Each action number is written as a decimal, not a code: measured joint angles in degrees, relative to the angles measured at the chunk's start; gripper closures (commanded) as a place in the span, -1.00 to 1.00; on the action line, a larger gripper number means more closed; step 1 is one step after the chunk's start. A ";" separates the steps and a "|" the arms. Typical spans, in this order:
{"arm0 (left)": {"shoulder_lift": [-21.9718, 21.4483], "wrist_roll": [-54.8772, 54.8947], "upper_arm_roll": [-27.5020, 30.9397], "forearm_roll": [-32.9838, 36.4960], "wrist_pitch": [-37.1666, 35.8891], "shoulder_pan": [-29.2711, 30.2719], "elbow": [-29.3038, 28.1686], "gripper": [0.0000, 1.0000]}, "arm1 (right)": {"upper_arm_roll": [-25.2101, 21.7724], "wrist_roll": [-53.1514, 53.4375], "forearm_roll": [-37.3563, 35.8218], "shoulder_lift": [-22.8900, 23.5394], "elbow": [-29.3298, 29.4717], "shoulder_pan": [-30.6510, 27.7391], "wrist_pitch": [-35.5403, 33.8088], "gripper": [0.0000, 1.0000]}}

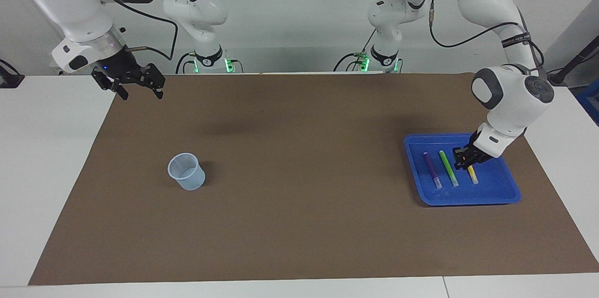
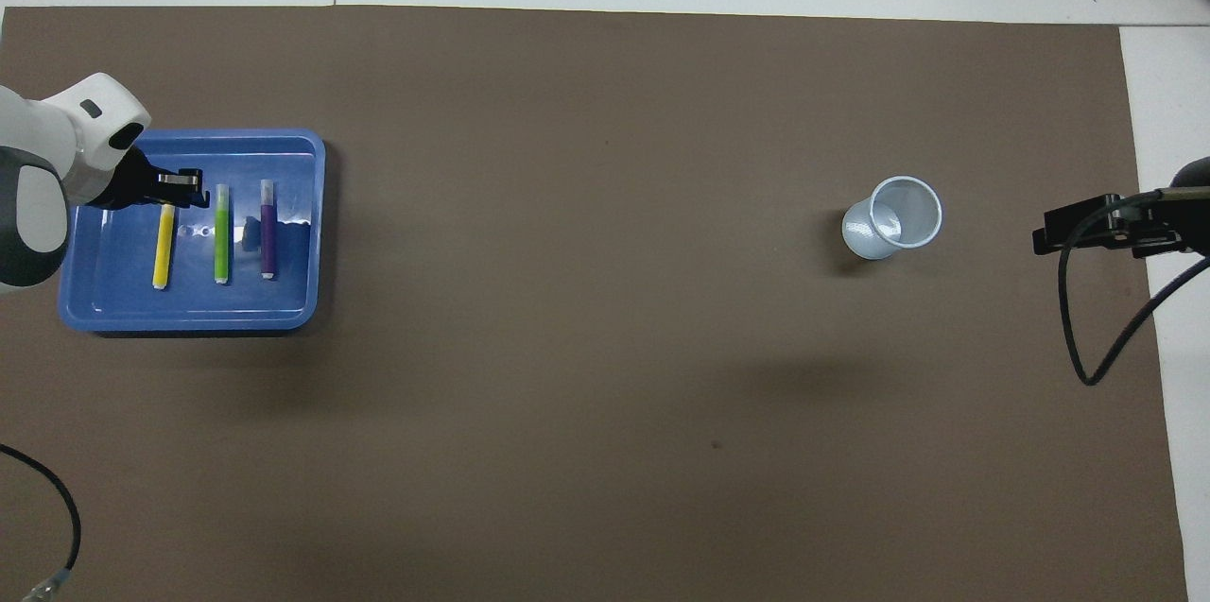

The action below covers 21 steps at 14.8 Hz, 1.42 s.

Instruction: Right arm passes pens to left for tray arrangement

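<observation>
A pale cup [image 1: 186, 171] stands alone on the brown mat [image 1: 299, 185], at nine o'clock from the blue tray [image 1: 496, 195] in the facing view. The left gripper [image 1: 463, 161] hangs over the yellow pen [image 1: 473, 175], grasping nothing, its finger gap unreadable; the green pen [image 1: 448, 168] and purple pen [image 1: 432, 170] lie alongside. The right gripper [image 1: 133, 83] waits splayed and empty, at eleven o'clock from the cup.

- A white tabletop [image 1: 47, 157], seamed near one edge.
- A brown mat [image 1: 299, 171] covers most of it.
- A plain pale wall [image 1: 290, 3] stands at the robots' end.

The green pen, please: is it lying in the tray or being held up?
Lying in the tray. The green pen rests flat between the yellow pen and purple pen; the left pincer is clear of it.
</observation>
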 measured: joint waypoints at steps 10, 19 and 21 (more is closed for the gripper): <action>-9.87 -6.88 -0.55 -0.01 -20.94 -0.89 3.05 -0.80 | 0.04 0.00 0.00 -0.10 -0.17 0.02 0.16 -1.00; -22.20 -10.71 -0.63 -0.01 -36.08 -1.59 3.05 -1.00 | 0.02 0.00 0.00 -0.12 -0.20 0.02 0.18 -1.00; -24.16 -11.02 -0.73 -0.01 -39.36 -2.10 3.01 -1.00 | 0.05 0.00 0.00 -0.12 -0.21 0.03 0.18 -1.00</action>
